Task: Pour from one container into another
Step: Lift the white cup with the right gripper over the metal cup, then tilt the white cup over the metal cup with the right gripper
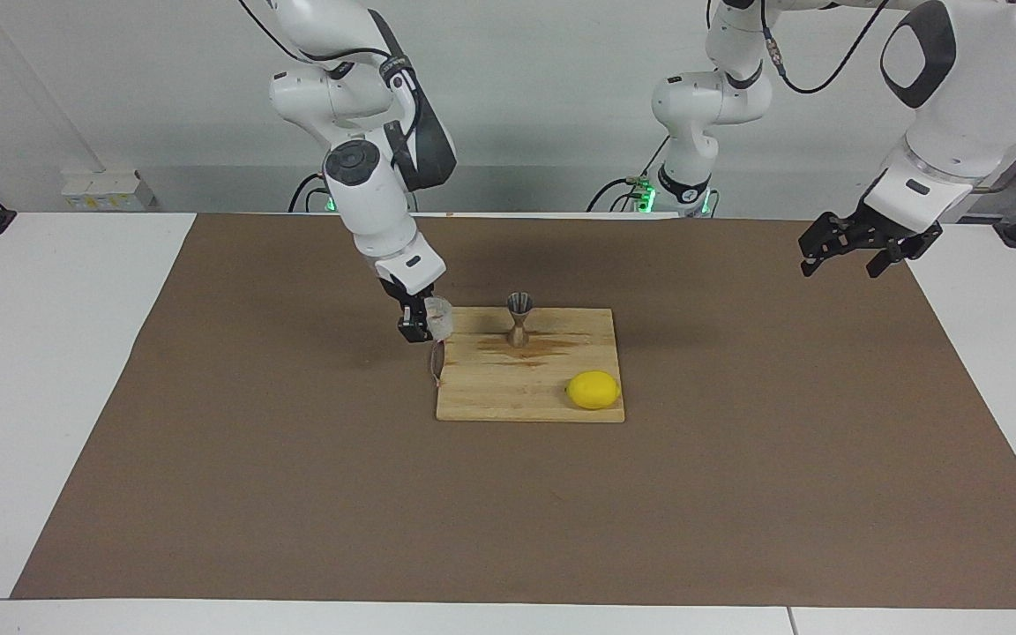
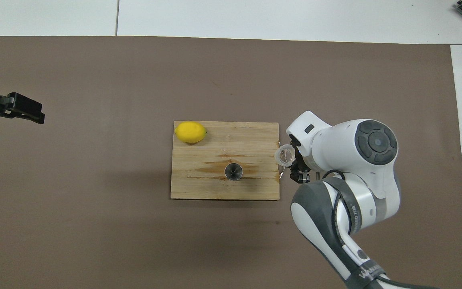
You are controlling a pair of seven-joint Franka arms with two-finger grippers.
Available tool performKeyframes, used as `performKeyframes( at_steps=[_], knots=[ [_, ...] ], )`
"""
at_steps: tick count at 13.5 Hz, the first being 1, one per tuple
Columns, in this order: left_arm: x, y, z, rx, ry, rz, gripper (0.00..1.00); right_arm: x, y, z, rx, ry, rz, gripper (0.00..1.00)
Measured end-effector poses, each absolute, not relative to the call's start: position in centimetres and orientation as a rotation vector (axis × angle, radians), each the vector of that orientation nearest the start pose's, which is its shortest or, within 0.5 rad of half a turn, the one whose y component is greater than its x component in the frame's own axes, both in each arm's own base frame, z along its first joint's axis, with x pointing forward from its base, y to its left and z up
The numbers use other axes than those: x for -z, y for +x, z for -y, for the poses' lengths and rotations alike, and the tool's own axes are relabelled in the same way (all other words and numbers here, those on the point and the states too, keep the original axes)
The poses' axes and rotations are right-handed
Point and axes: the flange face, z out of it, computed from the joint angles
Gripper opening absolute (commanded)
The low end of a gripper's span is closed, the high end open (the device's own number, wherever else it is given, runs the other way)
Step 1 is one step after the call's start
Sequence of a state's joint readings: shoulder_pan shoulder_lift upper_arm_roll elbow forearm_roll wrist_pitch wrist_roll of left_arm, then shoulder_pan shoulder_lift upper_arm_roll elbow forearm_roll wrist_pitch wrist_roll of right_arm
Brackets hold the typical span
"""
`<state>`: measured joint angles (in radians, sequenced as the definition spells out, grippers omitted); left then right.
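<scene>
The glass cup (image 1: 440,317) hangs pinched in the right gripper (image 1: 424,324) over the wooden board's (image 1: 530,388) edge toward the right arm's end, forearm angled steeply down. The jigger (image 1: 519,319) stands upright on the board, a lemon (image 1: 593,390) farther out. The left gripper (image 1: 861,247) waits raised over the tabletop (image 1: 737,485), fingers spread.
</scene>
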<state>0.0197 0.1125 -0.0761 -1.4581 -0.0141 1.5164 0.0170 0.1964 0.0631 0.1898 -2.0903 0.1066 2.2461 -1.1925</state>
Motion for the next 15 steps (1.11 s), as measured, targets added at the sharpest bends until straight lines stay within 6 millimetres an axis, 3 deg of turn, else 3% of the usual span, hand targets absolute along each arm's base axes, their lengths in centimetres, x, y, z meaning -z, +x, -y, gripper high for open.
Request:
performKeyframes(
  at_steps=[4,8,15],
  knots=[
    [-58.9,57.2,4.8,-0.034,-3.157,-0.156,1.0,-42.2,51.9,-24.1,0.146,-2.267,2.162,0.08],
    [-60.2,56.5,4.4,0.007,-3.156,-0.145,1.0,-44.4,51.3,-27.0,0.098,-2.341,2.178,0.07],
    [-60.2,56.6,4.4,0.011,-3.156,-0.144,1.0,-44.3,51.4,-31.8,-0.005,-2.433,2.276,0.05]
  ],
)
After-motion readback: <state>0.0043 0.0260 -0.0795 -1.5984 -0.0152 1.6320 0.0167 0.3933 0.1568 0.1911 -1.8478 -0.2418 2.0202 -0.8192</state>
